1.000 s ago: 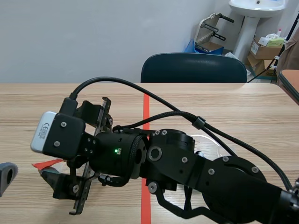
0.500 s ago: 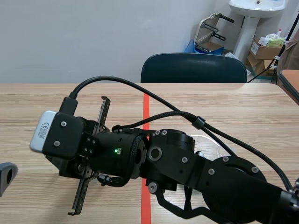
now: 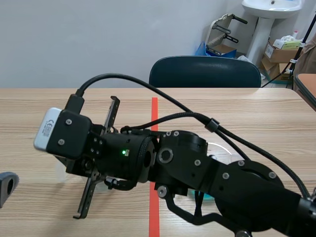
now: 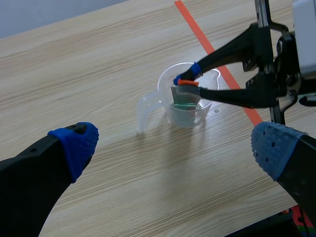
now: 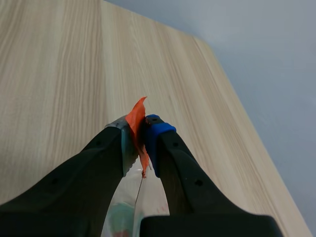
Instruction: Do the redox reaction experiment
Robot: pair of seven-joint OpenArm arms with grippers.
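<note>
- A light wood-grain table (image 3: 247,106) is backed by a pale wall (image 3: 74,39). A dark chair (image 3: 205,71) is set at its far edge.
- At the table's near left, the left gripper (image 4: 175,145) is held wide open with nothing gripped. Its blue pads (image 4: 74,143) are spread either side of the table area in front of the cup and touch nothing.
- Ahead of it, a clear plastic measuring cup (image 4: 167,94) is stood upright on the wood, with its handle on the side away from the tape line. A little greenish liquid (image 4: 185,111) is seen in the bottom.
- A grey strip (image 4: 185,96) with an orange tab is hung inside the cup, lower end down at the liquid. Contact with the cup wall cannot be told.
- The right gripper (image 5: 139,129) is clamped tight on the orange tab, fingertips placed over the cup's mouth.
- The red tape line (image 3: 154,111) is crossed by the right arm (image 3: 222,182), which comes in from the right. A silver-faced wrist camera (image 3: 61,131) and a thick black cable (image 3: 163,98) are carried on it.
- At far right, behind the table, a white pedestal sink (image 3: 269,10) and cardboard boxes (image 3: 279,52) are seen.
</note>
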